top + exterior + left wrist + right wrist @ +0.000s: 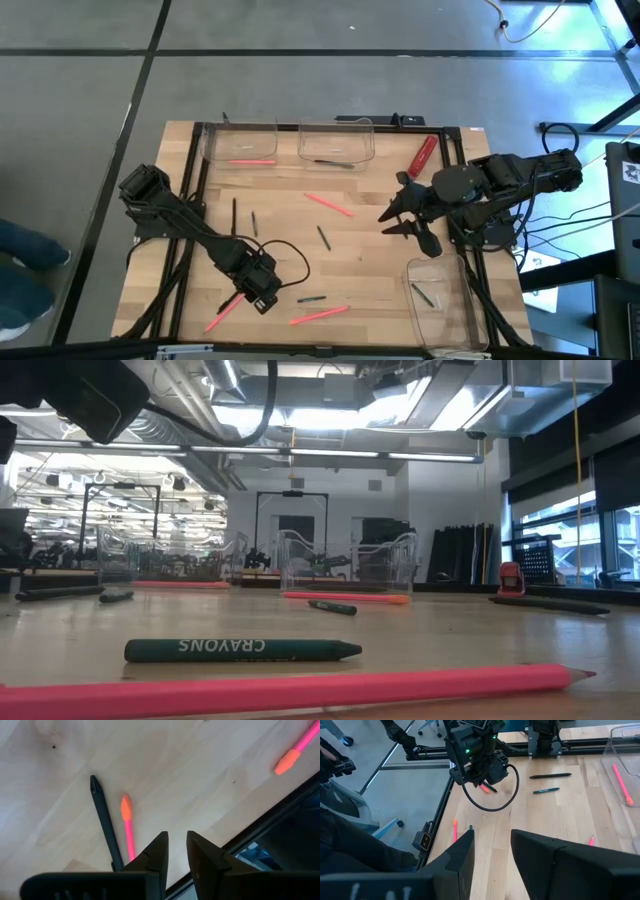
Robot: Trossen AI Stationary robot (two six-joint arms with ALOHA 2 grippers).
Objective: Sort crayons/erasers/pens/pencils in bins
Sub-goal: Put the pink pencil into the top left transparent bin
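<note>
While beside pen (105, 820), pink pencil (128, 827).

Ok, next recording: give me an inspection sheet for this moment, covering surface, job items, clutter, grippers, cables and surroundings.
Surface: wooden table, dark frame rails.
Job's things: three clear bins; black pen lies loose beside a pink pencil; green crayon and more pink pencils loose.
Clutter: red tool at the far edge.
Grippers: left gripper low over the pen and pencil, jaws narrowly apart, empty; right gripper open, empty, raised near the right bin.
Cables: black cable loop by the left wrist.
Surroundings: grey floor, lab room.
</note>
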